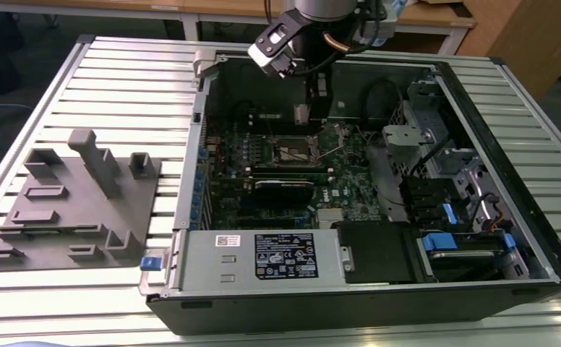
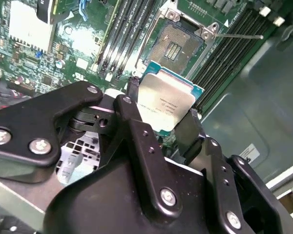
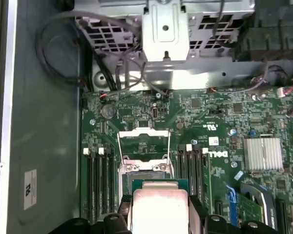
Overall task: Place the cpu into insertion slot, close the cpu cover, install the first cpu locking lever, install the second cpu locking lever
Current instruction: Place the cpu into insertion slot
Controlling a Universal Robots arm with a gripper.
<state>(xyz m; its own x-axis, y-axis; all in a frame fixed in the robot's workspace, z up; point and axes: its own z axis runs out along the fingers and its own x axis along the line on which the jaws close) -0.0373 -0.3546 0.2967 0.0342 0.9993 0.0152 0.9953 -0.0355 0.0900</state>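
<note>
The cpu [image 2: 167, 101] is a flat square chip with a silver-grey top and a green edge, and my gripper [image 2: 162, 103] is shut on it, one black finger [image 2: 188, 129] on each side. It hangs tilted a little above the motherboard, short of the insertion slot [image 2: 178, 41], whose dark centre lies uncovered. In the first wrist view the cpu [image 3: 158, 204] sits just before the insertion slot [image 3: 145, 170], with the cpu cover [image 3: 143, 132] swung up beyond it. A thin locking lever [image 2: 239, 35] sticks out sideways. In the exterior view my gripper [image 1: 303, 112] reaches down inside the case over the insertion slot [image 1: 295, 148].
Long black memory slots [image 3: 100, 180] flank the socket on both sides. A finned heatsink [image 3: 263, 153] and a metal drive cage [image 3: 166, 29] stand nearby. The grey power-supply box [image 1: 251, 256] closes the case's near end. A grey fixture [image 1: 73, 202] lies on the slatted table at the exterior view's left.
</note>
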